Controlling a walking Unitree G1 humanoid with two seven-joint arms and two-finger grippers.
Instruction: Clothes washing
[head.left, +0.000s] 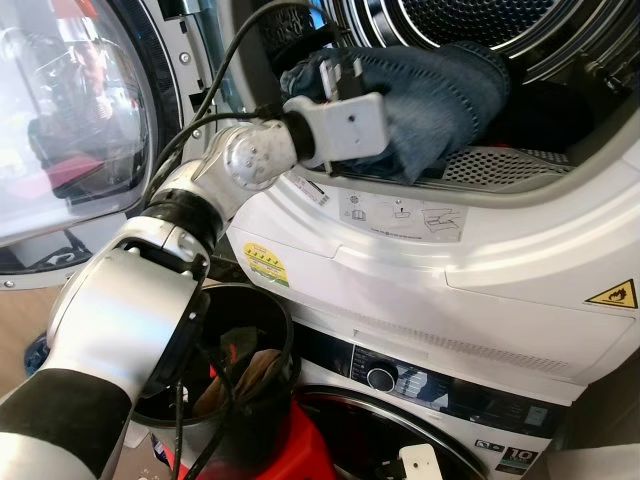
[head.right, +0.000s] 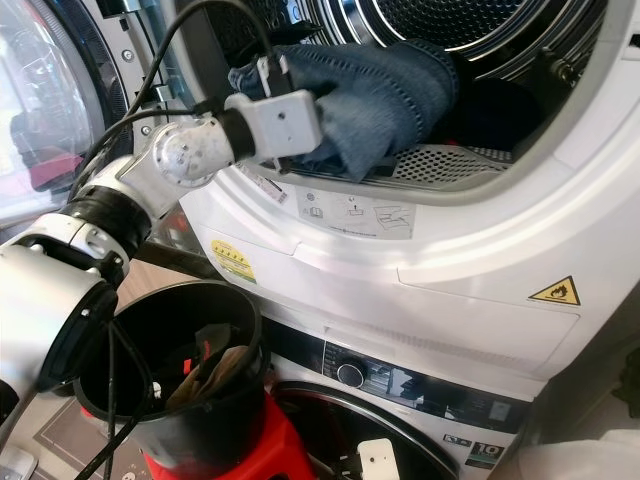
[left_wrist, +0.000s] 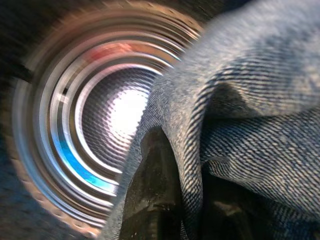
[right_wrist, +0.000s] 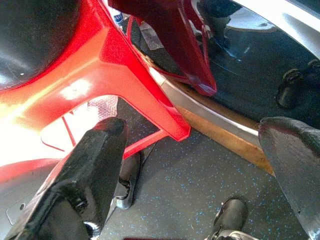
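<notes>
The left arm (head.left: 130, 310) has a bulky silver shell with a black band at its lower end, then black ribbed rings and a polished ball-shaped joint (head.left: 252, 155) with small screws. A white boxy wrist housing (head.left: 340, 128) follows. Black cables (head.left: 205, 95) loop alongside it. The right gripper's fingers (right_wrist: 80, 185) are glossy black, thick and blunt.

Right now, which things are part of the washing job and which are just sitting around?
In the job: jeans, left gripper shut on them, upper drum, black bucket holding more cloth.
Just about: red stool, lower machine, right gripper, idle.
</notes>
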